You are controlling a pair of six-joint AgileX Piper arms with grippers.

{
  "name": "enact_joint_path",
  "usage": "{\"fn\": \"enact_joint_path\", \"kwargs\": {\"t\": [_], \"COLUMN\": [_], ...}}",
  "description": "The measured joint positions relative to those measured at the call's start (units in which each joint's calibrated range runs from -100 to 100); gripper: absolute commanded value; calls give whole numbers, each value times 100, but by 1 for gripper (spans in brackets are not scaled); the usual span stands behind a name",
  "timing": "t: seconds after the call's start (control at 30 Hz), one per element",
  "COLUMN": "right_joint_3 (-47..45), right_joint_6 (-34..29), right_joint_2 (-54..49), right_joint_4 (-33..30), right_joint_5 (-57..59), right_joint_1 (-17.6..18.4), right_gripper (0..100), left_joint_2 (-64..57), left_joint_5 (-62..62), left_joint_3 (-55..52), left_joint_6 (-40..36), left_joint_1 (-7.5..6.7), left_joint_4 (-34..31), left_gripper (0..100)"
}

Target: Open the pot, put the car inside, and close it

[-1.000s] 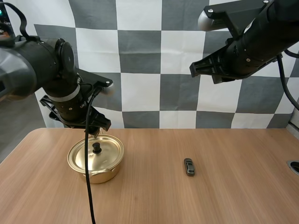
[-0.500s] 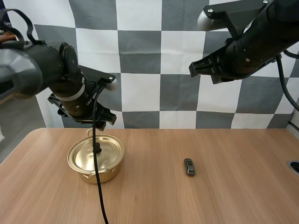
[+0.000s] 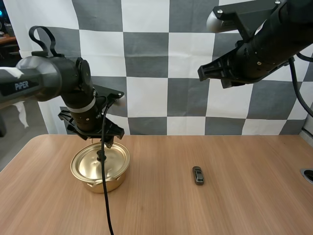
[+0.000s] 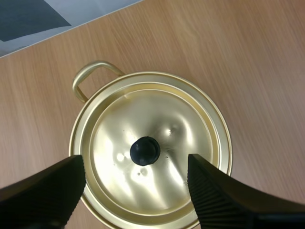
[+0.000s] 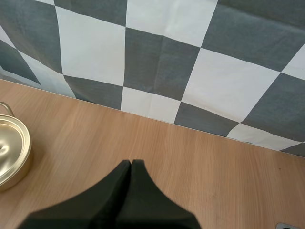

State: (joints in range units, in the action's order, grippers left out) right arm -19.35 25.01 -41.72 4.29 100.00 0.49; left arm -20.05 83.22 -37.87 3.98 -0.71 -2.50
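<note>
A gold pot stands on the left of the table with its lid on, black knob in the middle. My left gripper hangs just above the lid. From the left wrist the gripper is open, its fingers standing apart on either side of the knob and above the lid. A small dark toy car lies right of centre. My right gripper is high over the car's side of the table; its fingers lie together as one wedge, shut on nothing.
The pot's loop handle sticks out toward the table's far edge. Bare wooden tabletop separates pot and car. A round dark fitting sits at the table's right edge. In the right wrist view the pot shows cut off at the left edge.
My left arm has moved slightly rightward and down, keeping its gripper over the pot lid. The right arm, the pot and the car have stayed put.
</note>
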Motion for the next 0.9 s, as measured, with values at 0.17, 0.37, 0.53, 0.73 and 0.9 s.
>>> {"fn": "enact_joint_path", "kwargs": {"t": [0.17,0.37,0.53,0.73,0.9], "right_joint_3": [0,0,0,0,0], "right_joint_6": [0,0,0,0,0], "right_joint_2": [0,0,0,0,0], "right_joint_4": [0,0,0,0,0], "right_joint_5": [0,0,0,0,0], "right_joint_1": [0,0,0,0,0], "right_gripper": [0,0,0,0,0], "left_joint_2": [369,709,831,1025,1131], "left_joint_5": [-44,-82,-197,-151,-249], "left_joint_3": [0,0,-67,-67,-67], "left_joint_6": [0,-12,-12,-12,-12], "left_joint_1": [0,0,0,0,0], "left_joint_4": [0,0,11,11,11], "left_gripper": [100,100,100,100,100]}}
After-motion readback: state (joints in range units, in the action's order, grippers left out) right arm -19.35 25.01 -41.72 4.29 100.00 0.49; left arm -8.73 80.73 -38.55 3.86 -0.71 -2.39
